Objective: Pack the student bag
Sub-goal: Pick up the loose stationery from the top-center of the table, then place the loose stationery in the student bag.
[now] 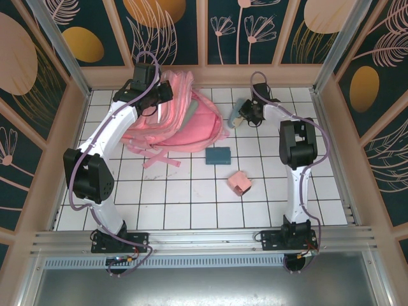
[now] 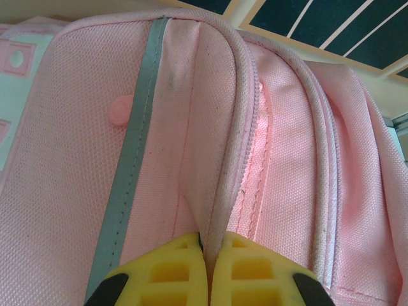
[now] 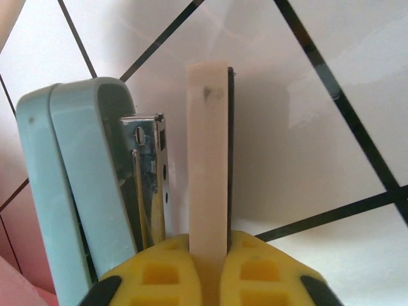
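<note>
1. The student bag lies slumped at the far left of the worktop, under the left arm.
2. The left claw is clenched on the bag's corded rim next to the zip. The zip is open here.
3. The right claw is grasping the pale flat base of a stapler that points down at the tiles. The stapler's teal body sits just beside it.
4. Lift the stapler straight up first, so it does not drag along the tiles.
5. Hold the rim still to keep the bag's mouth open while the stapler arrives.
6. Carry the stapler left to the bag, clear of the teal block and the small pink box. Feed it in narrow end first, and let go only once it is well inside.
</note>
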Available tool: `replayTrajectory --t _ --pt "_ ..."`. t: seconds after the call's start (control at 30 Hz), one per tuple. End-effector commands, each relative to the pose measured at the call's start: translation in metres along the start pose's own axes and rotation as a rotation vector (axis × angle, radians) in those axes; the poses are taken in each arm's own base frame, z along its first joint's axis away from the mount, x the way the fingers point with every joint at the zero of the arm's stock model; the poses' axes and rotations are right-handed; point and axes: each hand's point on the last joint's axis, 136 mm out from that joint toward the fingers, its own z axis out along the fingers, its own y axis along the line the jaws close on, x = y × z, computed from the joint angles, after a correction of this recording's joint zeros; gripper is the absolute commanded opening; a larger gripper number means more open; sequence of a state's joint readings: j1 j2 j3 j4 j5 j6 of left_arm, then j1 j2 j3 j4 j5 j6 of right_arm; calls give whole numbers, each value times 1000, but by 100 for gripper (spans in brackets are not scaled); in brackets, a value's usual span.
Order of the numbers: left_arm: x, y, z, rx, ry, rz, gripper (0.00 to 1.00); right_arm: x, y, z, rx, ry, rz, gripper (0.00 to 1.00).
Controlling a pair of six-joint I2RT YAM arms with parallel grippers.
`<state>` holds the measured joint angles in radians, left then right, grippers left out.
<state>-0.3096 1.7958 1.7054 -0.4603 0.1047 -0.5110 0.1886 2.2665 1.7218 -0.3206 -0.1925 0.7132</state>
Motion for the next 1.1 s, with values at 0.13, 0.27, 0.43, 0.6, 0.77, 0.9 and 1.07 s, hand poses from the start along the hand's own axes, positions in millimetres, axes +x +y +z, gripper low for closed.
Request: replayTrajectory --t 0.13,0.27,0.43,0.6,0.77,0.9,1.07 --pt "-40 -23 -28 70 -128 7 0 -1 -1 -27 13 -17 1 0" --pt "-41 -25 -24 74 -125 8 0 -4 26 -56 -48 -52 -34 0" --pt "-42 -29 -19 94 -119 14 0 12 72 -79 -134 -40 -100 0" --pt "-41 -31 -15 110 -112 18 0 49 119 -84 -203 8 -147 0" --pt "-40 -31 -16 107 -110 25 0 84 151 -75 -259 78 -171 0" --pt "-41 -32 -19 111 -114 26 0 104 161 -57 -257 126 -177 0" --pt "-38 -31 -22 112 -109 24 0 117 154 -28 -201 160 -156 0"
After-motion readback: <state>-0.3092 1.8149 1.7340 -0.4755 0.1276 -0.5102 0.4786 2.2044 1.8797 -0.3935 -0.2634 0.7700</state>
